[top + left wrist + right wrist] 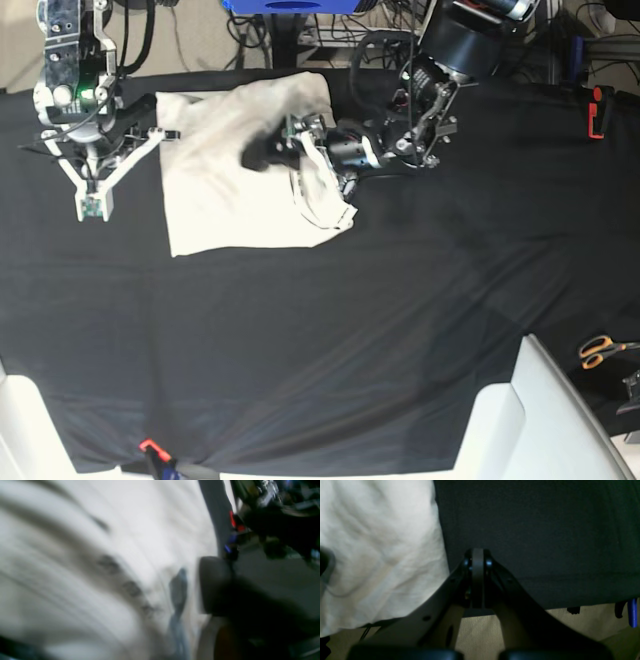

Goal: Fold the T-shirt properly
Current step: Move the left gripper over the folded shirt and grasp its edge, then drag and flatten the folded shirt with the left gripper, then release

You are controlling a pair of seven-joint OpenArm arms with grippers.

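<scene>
The T-shirt (235, 190) lies partly folded on the black table cloth (400, 320). The left gripper (290, 150) reaches low over its folded side — presumably to carry a fold — though blur hides its jaws and any grip. The right gripper (477, 562), jaws pressed together and empty, hovers beside the shirt's edge — clear of the fold.
</scene>
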